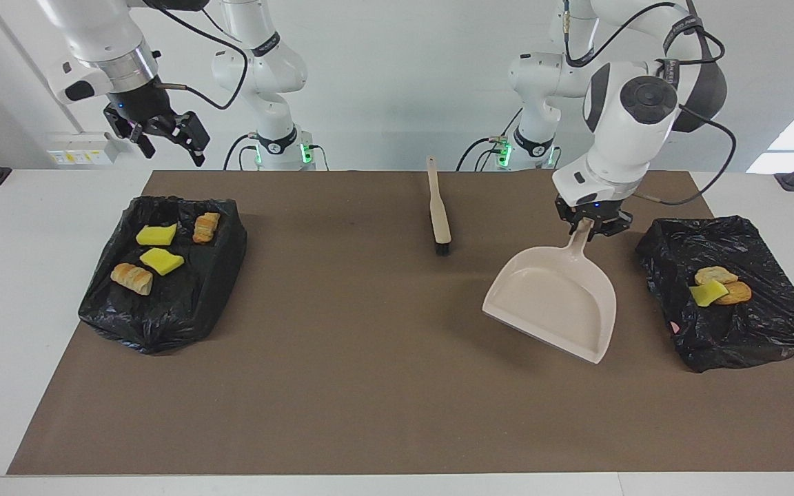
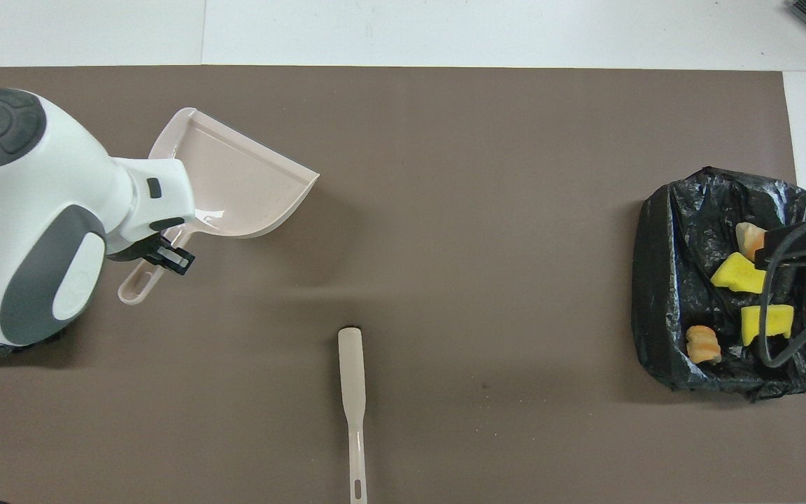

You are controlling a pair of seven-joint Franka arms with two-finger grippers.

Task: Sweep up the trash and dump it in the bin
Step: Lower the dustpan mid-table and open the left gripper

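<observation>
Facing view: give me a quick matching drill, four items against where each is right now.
Items:
1. beige plastic dustpan
2. beige brush with black bristles
3. right gripper
4. yellow sponge piece with two tan lumps

Places:
A. lying on the brown mat, nearest the robots' bases
B. in the black-lined bin at the left arm's end
C. open, raised by the black-lined bin at the right arm's end
D. held by its handle in the left gripper, empty, over the mat

Pairs: 1-D, 2-A, 3-C, 4-B
</observation>
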